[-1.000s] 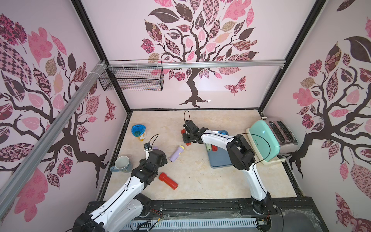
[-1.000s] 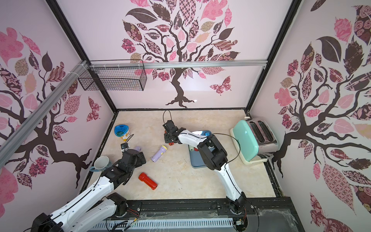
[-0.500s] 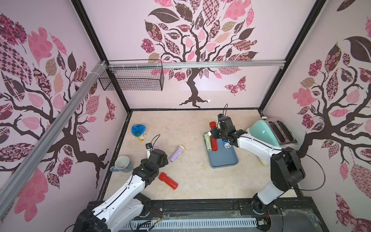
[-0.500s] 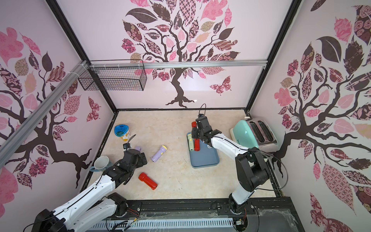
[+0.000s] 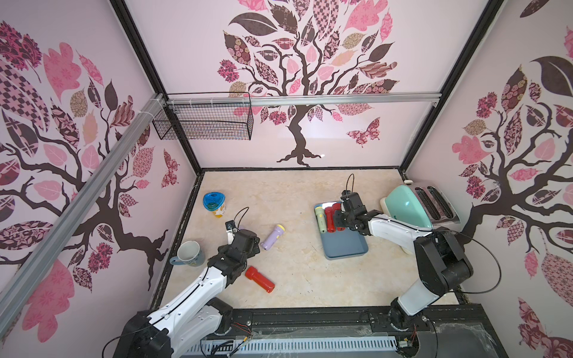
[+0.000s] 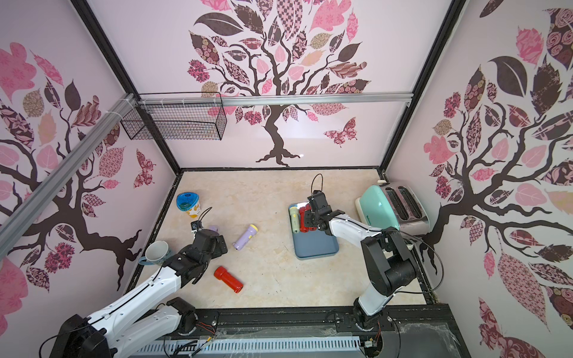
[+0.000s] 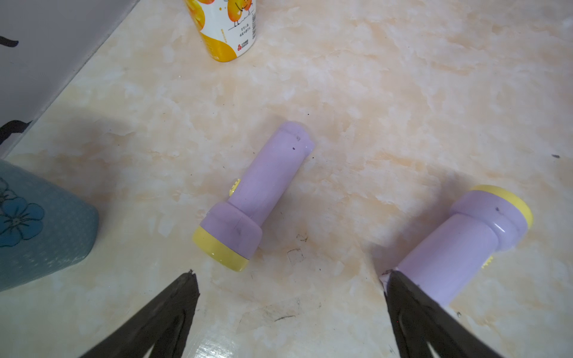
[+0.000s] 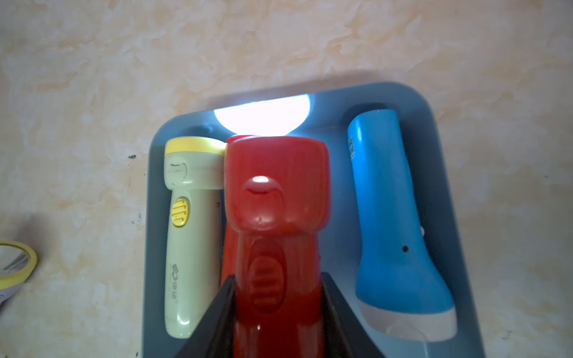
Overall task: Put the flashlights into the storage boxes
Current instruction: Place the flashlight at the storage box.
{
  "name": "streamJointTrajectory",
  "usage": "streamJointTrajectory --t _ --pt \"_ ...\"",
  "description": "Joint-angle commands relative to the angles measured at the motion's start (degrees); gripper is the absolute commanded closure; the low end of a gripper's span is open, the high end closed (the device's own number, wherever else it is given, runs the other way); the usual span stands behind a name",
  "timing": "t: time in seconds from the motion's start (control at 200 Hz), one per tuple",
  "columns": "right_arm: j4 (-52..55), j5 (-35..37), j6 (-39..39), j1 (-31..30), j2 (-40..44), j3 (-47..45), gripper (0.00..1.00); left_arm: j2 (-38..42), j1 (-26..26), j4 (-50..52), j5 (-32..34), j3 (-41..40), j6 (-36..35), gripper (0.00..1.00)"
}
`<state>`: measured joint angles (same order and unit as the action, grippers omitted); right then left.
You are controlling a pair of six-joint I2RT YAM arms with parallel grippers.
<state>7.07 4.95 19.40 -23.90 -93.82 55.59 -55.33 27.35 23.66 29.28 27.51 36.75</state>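
Jaws of the right gripper (image 8: pixel 277 279) were clamped on a red flashlight (image 8: pixel 276 186) above the tray (image 8: pixel 434 124), over a second red flashlight (image 8: pixel 227 254) lying inside between the green flashlight (image 8: pixel 186 232) and the blue flashlight (image 8: pixel 390 217). The left gripper (image 7: pixel 288 274) stood wide open, holding nothing, low over the table (image 7: pixel 403 93). A lilac flashlight (image 7: pixel 263 192) lay ahead of it, a second lilac flashlight (image 7: pixel 459 248) just beside a finger. A third red flashlight (image 5: pixel 259 279) lay near the left arm (image 5: pixel 198 285).

Light is bright and even, shadows soft, edges bent by wide-angle, white glare blooming on the tray (image 8: pixel 417 94).
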Motion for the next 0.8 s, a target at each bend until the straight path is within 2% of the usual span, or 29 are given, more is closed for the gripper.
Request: streamJointTrajectory --t 0.0,0.1,0.405,0.605,0.79 --pt "-0.6 0.8 -0.5 1.3 -3.1 2.8 0.60 -2.4 -1.6 -4.8 -4.8 2.6 2.5 0.02" --pt "0.1 -0.3 -0.9 2.4 -4.8 3.9 0.58 -6.7 -3.6 -9.1 -15.5 3.5 0.3 0.02" --pt "1.5 -4.5 -1.7 3.9 -5.3 4.5 0.52 -20.1 -3.0 -13.2 -27.4 10.5 -8.0 0.19" --pt "2.6 -5.6 -0.8 3.9 -3.8 4.6 0.51 -25.3 -1.0 -12.2 -29.1 14.3 -10.2 0.26" --pt "0.5 -8.1 3.2 3.9 2.3 0.3 0.48 -29.9 -0.3 -12.1 -28.6 16.3 -11.1 0.29"
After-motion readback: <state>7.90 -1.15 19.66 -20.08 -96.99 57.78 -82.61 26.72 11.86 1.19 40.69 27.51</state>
